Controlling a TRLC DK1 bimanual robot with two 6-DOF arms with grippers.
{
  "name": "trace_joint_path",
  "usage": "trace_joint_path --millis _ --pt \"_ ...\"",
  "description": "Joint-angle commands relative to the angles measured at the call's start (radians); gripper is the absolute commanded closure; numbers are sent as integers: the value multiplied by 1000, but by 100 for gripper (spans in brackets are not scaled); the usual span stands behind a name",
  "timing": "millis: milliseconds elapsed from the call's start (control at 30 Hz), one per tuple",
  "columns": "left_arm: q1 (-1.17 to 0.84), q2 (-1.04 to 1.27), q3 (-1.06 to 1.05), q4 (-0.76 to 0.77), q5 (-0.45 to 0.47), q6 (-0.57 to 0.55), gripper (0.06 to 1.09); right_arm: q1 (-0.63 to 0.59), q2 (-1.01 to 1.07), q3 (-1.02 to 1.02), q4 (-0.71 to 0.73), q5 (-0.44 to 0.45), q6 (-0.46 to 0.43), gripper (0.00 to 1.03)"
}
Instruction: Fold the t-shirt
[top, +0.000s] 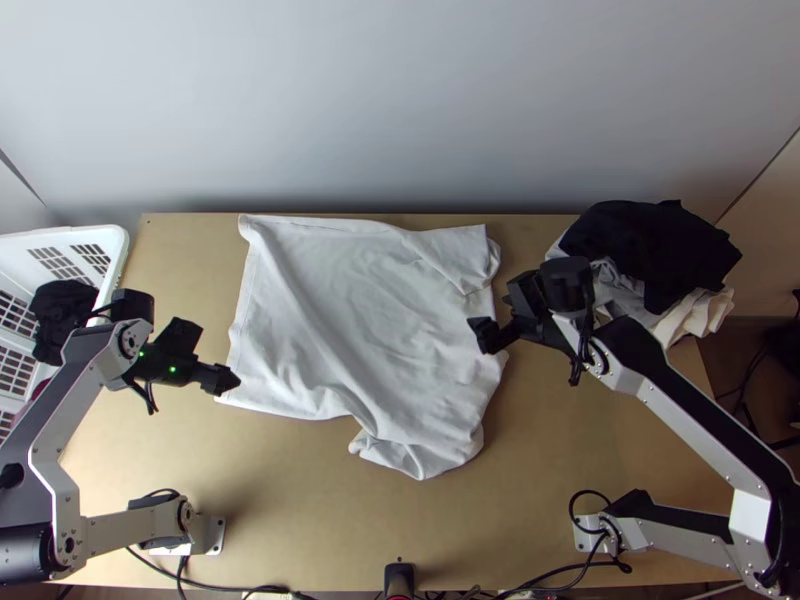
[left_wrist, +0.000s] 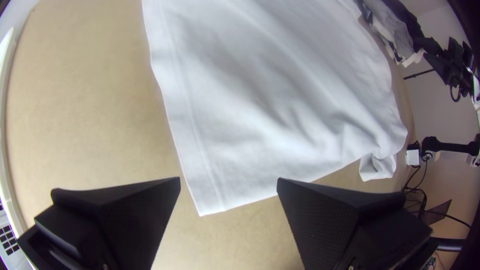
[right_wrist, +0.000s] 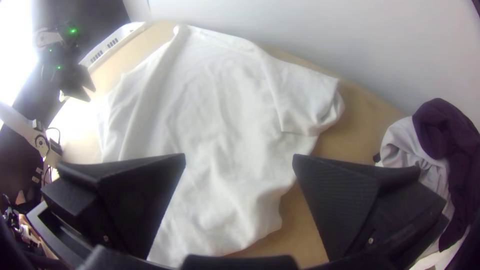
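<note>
My left claw (top: 219, 353) gapes wide by one corner of the shirt (top: 340, 310); my right claw (top: 492, 310) gapes too, by the opposite side — both hold nothing. The shirt lies spread but rumpled on the table (top: 330, 500) between them — its near edge partly bunched.

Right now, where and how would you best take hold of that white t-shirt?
I'd probably pinch the white t-shirt by its near-left corner, coming from the left with the left end effector. That corner lies flat, its seamed edge ending in a clear point on the table, and the open fingers frame it in the left wrist view.
</note>
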Motion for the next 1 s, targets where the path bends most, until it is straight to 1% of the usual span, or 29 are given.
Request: trace_joint_path --millis 0,167,300,333,400,467,533,567,767,867,967 --pt "-30 35 -22 -61 -58 -2 17 39 -24 -2 -54 -7 -33 3" --pt "-50 38 -68 -27 -107 -28 18 48 -81 -15 -97 -13 -45 3" --pt "-37 68 -90 11 -122 -28 35 127 -138 -51 -173 -13 -57 3" --pt "-31 77 -93 19 -122 -30 40 154 -147 -61 -210 -13 -66 3" --pt "-19 91 -94 28 -121 -31 56 206 -170 -84 -279 -13 -89 3" --pt "-16 96 -97 42 -121 -37 78 249 -192 -111 -327 -14 -111 4" --pt "-14 88 -99 67 -119 -51 103 302 -205 -143 -362 -17 -131 4" --pt "-14 84 -97 73 -119 -57 105 317 -207 -156 -374 -17 -138 4" --pt "-16 42 -64 68 -110 -103 105 452 -187 -239 -382 -17 -154 4" --pt "-16 -8 -27 35 -94 -122 105 510 -156 -268 -379 -17 -148 4" --pt "-16 -50 5 -4 -88 -129 105 539 -126 -294 -373 -19 -143 4"
